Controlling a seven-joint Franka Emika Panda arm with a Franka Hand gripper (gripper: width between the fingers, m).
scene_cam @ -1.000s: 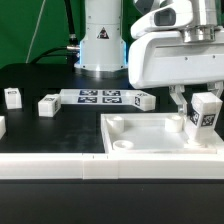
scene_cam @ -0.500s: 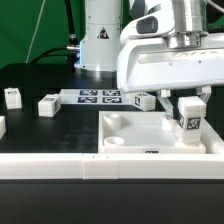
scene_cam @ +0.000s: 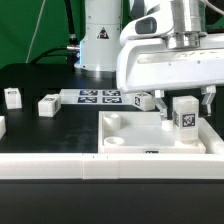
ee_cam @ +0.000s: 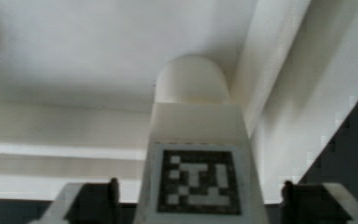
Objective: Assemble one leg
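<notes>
Now I've brought the leg in from the exterior view's right. It stands upright over the right side of the tray, the gripper jaws opening clear of its sides. Screwing it into its corner socket looks next.

White leg stood upright, tag facing camera, between opening gripper jaws over tray floor, near its wall at exterior view's right.

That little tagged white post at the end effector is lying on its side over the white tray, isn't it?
Not lying on its side: the leg at the end effector stands upright over the white tray, as the exterior view shows.
</notes>
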